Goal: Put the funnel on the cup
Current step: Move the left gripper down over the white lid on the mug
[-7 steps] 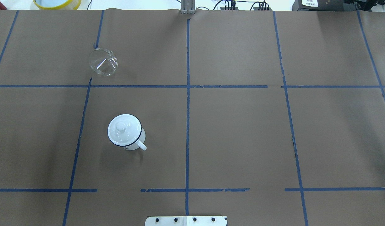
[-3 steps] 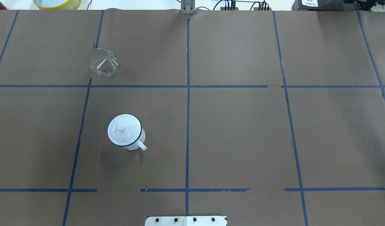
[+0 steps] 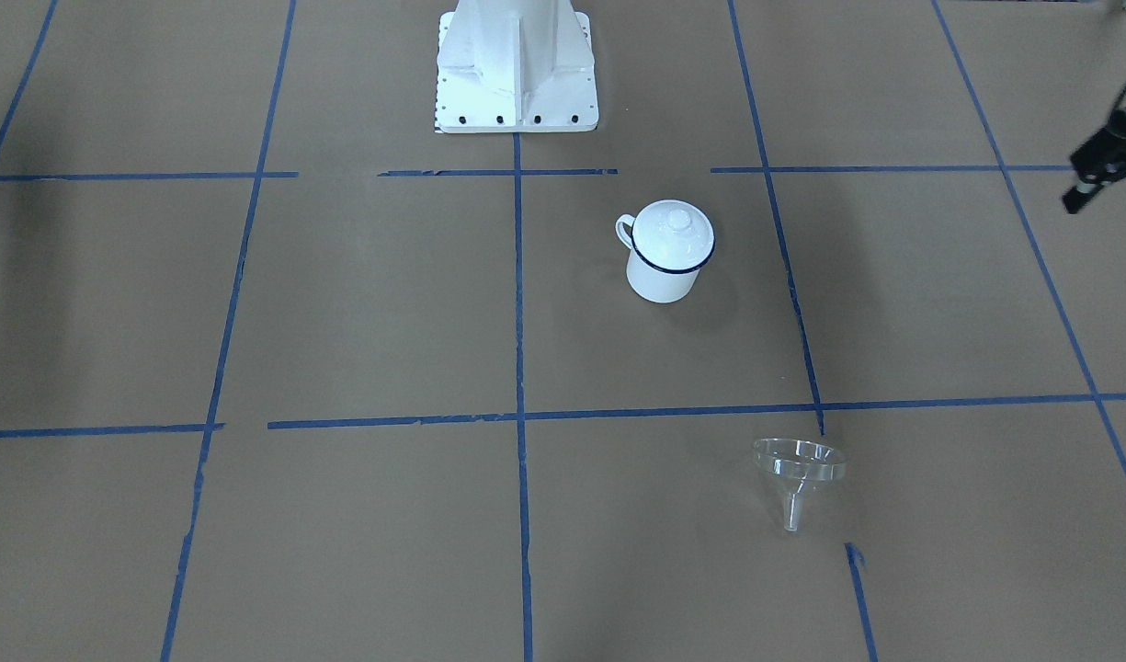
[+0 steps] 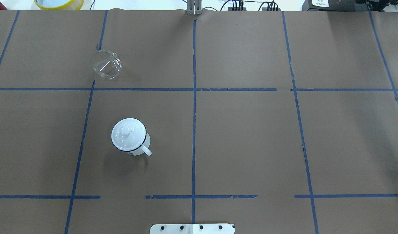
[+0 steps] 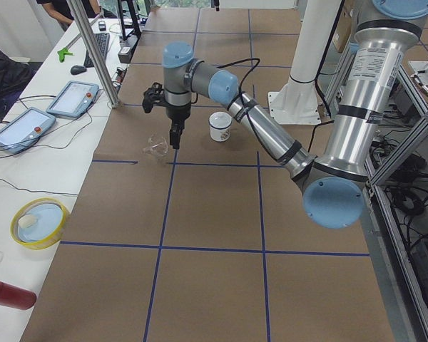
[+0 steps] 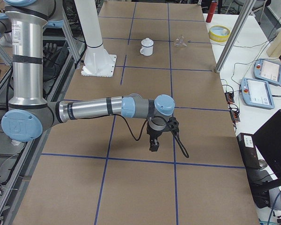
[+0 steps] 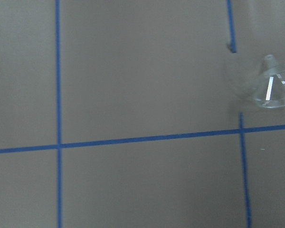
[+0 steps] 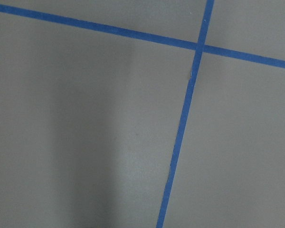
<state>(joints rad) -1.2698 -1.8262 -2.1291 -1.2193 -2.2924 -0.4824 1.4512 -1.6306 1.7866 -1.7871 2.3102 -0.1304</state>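
The clear funnel (image 4: 106, 64) lies tipped on the brown paper at the far left; it also shows in the front view (image 3: 799, 473) and at the right edge of the left wrist view (image 7: 273, 88). The white cup (image 4: 130, 136) with a dark blue rim stands nearer the robot, with a white knobbed lid (image 4: 125, 131) on it. The left gripper (image 5: 175, 135) hangs above the table, apart from the funnel; it shows dark at the front view's right edge (image 3: 1091, 179), and I cannot tell if it is open. The right gripper (image 6: 154, 143) hangs far off; its state is unclear.
Blue tape lines grid the brown paper. The robot's white base plate (image 4: 192, 228) is at the near edge. A yellow-rimmed dish (image 5: 39, 222), a red bottle (image 5: 11, 293) and tablets (image 5: 21, 128) lie on the white side table beyond the far edge.
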